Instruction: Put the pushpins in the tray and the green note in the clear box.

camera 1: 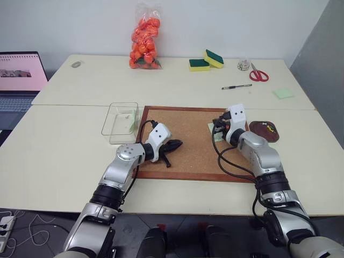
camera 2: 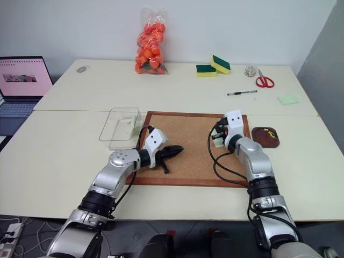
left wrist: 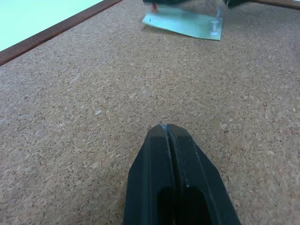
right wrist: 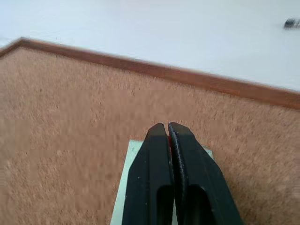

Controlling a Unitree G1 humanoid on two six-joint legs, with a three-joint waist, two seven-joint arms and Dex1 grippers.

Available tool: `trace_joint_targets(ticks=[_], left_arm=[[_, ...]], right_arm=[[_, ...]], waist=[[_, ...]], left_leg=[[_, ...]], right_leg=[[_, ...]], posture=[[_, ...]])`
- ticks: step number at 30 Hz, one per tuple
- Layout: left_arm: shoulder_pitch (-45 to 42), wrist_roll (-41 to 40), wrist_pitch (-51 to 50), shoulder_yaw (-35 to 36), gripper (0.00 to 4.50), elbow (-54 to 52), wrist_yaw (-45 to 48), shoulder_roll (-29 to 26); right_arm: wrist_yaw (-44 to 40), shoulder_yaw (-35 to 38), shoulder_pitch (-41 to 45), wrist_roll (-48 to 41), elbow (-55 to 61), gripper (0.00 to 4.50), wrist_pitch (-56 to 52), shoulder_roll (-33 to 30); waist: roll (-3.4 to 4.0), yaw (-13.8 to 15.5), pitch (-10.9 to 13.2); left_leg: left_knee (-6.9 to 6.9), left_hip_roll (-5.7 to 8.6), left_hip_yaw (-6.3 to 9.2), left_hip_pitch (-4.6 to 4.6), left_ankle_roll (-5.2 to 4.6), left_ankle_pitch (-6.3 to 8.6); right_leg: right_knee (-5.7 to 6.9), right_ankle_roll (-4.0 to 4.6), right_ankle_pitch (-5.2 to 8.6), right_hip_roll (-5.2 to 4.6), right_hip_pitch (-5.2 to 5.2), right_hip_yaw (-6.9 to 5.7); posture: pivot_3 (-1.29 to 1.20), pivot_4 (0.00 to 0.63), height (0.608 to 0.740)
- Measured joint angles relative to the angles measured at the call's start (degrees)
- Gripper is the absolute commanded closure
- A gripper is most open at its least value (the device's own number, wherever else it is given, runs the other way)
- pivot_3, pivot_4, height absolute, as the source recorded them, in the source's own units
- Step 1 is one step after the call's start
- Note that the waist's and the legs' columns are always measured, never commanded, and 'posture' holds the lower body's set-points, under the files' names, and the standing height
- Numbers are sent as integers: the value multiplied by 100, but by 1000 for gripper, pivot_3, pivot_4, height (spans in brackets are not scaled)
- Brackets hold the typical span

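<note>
Cork board (camera 1: 188, 142) on pale table; green note (left wrist: 183, 23) lies at its right edge, under right gripper (right wrist: 169, 129), jaws pinched shut w/ a hint of red between, prob. a pushpin. Left gripper (left wrist: 165, 129) closed, empty. Note's thin, floppy: grab by an edge.

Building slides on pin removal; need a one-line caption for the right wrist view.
Right gripper, shut, poised above the green note on the cork board.

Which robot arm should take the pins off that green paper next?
Probably the right. Its gripper hangs right over the green note, already near the tray. The left gripper is farther away across the cork board.
</note>
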State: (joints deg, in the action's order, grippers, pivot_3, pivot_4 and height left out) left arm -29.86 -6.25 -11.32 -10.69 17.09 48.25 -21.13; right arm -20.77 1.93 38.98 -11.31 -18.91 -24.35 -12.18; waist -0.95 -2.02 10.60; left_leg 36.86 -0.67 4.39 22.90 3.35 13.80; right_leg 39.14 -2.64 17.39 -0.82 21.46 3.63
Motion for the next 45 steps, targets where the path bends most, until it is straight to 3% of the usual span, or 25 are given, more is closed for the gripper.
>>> trace_joint_targets(ticks=[10,19,28,29,38,45], left_arm=[[33,0,-58,-18,4500,-81,4,5],[111,-2,-68,-15,4500,-158,30,3],[144,2,-64,-22,4500,-213,22,3],[151,2,-64,-23,4500,-225,22,4],[177,15,-65,-32,4500,-286,24,4],[189,23,-61,-34,4500,-301,31,1]], right_arm=[[77,68,-72,-113,884,4491,-252,-89],[210,838,-1058,-103,1865,4491,-437,-1215],[471,975,-1342,178,1180,4491,-563,-1530],[490,975,-1315,209,1024,4041,-550,-1530],[580,994,-1087,277,573,2257,-476,-1520],[581,1086,-1165,98,1035,817,-519,-1504]], waist=[[1,8,-1],[4,18,-3],[5,15,-3],[5,14,-3],[5,14,-3],[5,15,-3]], left_leg=[[-3,2,1,1,0,0],[-4,9,0,0,-1,0],[-2,10,-6,-1,-1,0],[-3,10,-7,0,-1,0],[-3,10,-6,0,-1,0],[-4,10,-6,1,-1,0]], right_leg=[[-3,0,0,-2,-1,-1],[-6,0,0,-11,-5,-2],[-5,-1,0,-11,-5,4],[-6,-1,0,-11,-5,4],[-7,-1,0,-11,-5,4],[-7,-1,0,-11,-4,5]], posture=[[0,150,740],[0,150,740],[0,150,740],[0,150,740],[0,150,740],[0,150,740]])
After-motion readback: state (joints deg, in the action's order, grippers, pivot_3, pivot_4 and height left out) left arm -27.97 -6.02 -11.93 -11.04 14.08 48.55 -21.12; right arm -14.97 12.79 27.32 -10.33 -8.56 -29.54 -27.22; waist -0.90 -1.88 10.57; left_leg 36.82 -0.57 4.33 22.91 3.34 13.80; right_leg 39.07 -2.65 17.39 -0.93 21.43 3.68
